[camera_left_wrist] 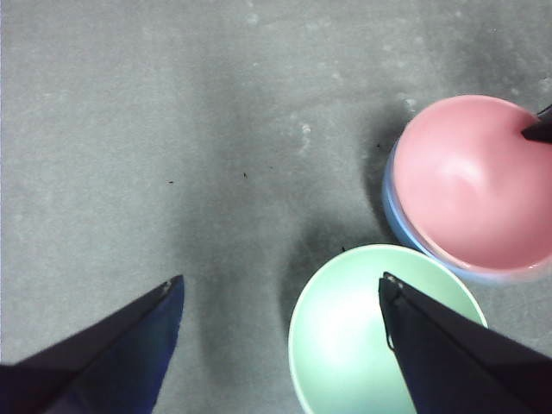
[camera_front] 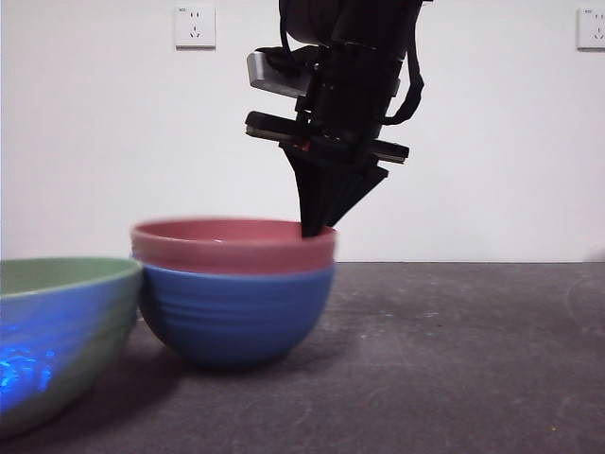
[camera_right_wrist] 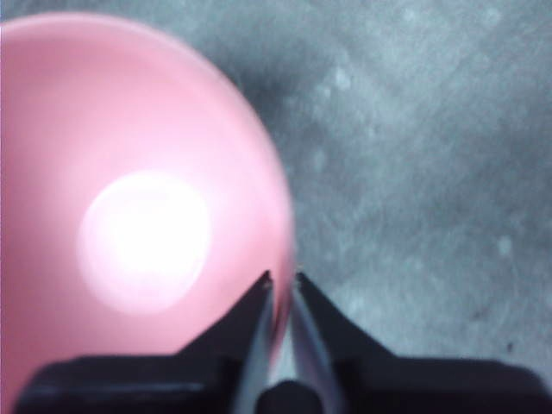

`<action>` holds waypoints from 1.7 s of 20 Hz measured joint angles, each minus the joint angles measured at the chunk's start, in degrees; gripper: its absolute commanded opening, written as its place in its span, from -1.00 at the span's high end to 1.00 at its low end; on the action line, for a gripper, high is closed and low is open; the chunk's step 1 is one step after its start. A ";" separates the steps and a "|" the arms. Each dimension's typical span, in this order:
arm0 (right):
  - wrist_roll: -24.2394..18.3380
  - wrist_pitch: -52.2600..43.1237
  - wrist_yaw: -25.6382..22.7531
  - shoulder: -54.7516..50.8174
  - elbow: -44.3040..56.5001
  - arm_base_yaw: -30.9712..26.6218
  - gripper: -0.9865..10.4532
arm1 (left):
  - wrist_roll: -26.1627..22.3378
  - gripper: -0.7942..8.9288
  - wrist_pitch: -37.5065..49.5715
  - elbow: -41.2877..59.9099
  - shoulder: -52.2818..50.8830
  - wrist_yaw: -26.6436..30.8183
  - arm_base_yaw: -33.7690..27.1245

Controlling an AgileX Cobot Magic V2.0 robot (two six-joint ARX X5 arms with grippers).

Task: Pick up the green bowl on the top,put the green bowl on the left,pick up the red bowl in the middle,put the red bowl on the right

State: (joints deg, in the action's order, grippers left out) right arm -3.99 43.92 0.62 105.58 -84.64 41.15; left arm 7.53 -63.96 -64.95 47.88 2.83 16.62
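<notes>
Looked down on grey table (camera_left_wrist: 172, 129). Left gripper (camera_left_wrist: 280, 297) jaws spread wide, holding nothing. Green bowl (camera_left_wrist: 345, 336) at lower centre-right, partly behind one jaw. Red bowl (camera_left_wrist: 470, 181) at right edge, nested in blue bowl (camera_left_wrist: 395, 211), close beside green bowl. Dark tip (camera_left_wrist: 539, 131) touched red rim.

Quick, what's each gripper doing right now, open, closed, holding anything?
Left gripper: open, holding nothing, above the green bowl.
Right gripper: closed on the rim of the red bowl.
</notes>
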 measured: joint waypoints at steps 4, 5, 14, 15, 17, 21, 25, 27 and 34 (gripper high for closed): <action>-0.35 0.07 0.13 -0.04 -0.07 0.07 0.85 | 0.00 0.06 0.00 0.00 0.00 0.00 0.00; -0.33 0.17 -0.50 -0.04 -0.11 0.07 0.85 | 0.00 0.06 0.00 0.00 0.00 0.00 0.00; -0.39 0.59 -0.90 -6.86 -1.51 0.07 0.85 | 0.00 0.06 0.00 0.00 0.00 0.00 0.00; -0.44 0.61 -0.92 -8.20 -1.53 0.07 0.85 | 0.00 0.06 0.00 0.00 0.00 0.00 0.00; -0.50 1.14 -1.38 -11.13 -1.53 -0.48 0.85 | 0.00 0.06 0.00 0.00 0.00 0.00 0.00; -0.44 8.57 -9.25 -19.26 -1.70 -4.28 0.85 | 0.00 0.06 0.20 0.00 0.00 -0.02 0.00; 2.71 16.09 -12.70 -24.15 2.12 -14.64 0.85 | 0.00 0.06 0.42 0.00 0.00 -0.04 0.00; 3.48 14.84 -12.57 -25.05 7.74 -18.03 0.85 | 0.00 0.06 0.61 0.00 0.00 -0.04 0.00; 4.74 -3.63 -0.74 -22.97 20.02 -20.17 0.85 | 0.00 0.06 1.42 0.00 0.00 -0.11 -0.02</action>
State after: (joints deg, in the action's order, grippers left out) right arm 0.75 40.29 -0.12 82.61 -64.62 20.97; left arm 7.53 -62.54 -64.95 47.88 2.72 16.60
